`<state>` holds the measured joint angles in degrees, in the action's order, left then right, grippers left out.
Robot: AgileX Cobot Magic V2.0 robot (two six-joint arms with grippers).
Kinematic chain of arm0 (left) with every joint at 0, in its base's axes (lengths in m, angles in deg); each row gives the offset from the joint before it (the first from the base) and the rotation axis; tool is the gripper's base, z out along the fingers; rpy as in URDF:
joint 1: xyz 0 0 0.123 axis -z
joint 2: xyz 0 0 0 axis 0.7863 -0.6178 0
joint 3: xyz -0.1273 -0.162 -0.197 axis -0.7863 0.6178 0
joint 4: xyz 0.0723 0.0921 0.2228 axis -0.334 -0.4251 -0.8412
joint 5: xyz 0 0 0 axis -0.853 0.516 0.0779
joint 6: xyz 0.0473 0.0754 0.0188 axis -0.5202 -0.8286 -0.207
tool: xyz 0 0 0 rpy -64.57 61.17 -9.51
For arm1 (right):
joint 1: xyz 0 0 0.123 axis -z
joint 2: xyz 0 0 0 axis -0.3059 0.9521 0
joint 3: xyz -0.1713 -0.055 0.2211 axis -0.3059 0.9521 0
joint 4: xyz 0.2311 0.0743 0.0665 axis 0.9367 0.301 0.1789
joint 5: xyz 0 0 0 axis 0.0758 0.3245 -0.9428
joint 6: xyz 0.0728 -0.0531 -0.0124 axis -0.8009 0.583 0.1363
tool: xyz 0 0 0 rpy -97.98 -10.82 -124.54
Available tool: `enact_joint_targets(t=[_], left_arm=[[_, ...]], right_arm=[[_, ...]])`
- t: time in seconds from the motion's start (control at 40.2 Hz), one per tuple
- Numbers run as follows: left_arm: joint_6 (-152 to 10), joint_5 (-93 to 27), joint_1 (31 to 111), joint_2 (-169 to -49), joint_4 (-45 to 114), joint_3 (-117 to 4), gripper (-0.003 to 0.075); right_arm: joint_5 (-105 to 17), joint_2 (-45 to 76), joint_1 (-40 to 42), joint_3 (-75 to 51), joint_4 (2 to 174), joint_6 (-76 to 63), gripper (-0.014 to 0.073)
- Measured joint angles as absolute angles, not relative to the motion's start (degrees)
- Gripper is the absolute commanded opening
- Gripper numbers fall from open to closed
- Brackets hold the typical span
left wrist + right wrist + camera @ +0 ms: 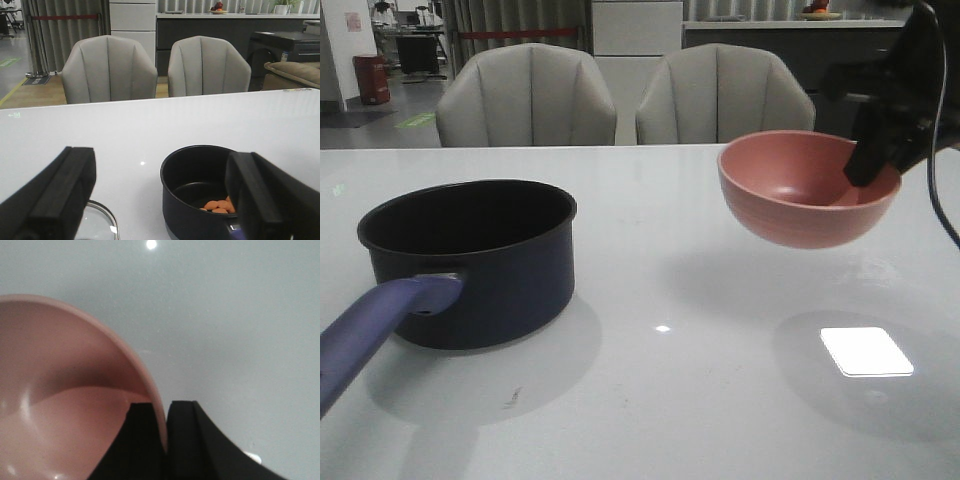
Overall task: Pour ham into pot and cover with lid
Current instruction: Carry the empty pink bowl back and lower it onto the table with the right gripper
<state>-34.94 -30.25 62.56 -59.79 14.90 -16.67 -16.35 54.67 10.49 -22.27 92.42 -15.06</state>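
The dark navy pot [470, 262] stands at the table's left, its purple-blue handle [370, 335] pointing toward the front. In the left wrist view the pot [197, 195] holds several orange-pink ham chunks [217, 205]. The glass lid [97, 222] with its metal rim lies on the table beside the pot; its knob is hidden. My left gripper [160, 200] is open and empty, hovering near the pot and lid. My right gripper [865, 165] is shut on the rim of the empty pink bowl [805, 188], held in the air at the right; the rim also shows pinched between my fingers in the right wrist view [161, 425].
Two grey chairs [620, 95] stand behind the table's far edge. The white table [670, 400] has a bright light reflection at the front right.
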Motion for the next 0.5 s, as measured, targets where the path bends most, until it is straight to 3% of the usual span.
enact_joint_targets(t=[0.298, 0.497], left_arm=[[-34.94, -30.25, 62.56, -59.79, 14.9, -16.67, 0.0571], [-34.94, -30.25, 62.56, -59.79, 14.9, -16.67, 0.0571]], right_arm=[[-15.99, 61.51, 10.88, -22.27, 92.4, -15.73, 0.0185], [-16.86, 63.49, 10.88, -22.27, 92.4, -15.83, 0.0346]])
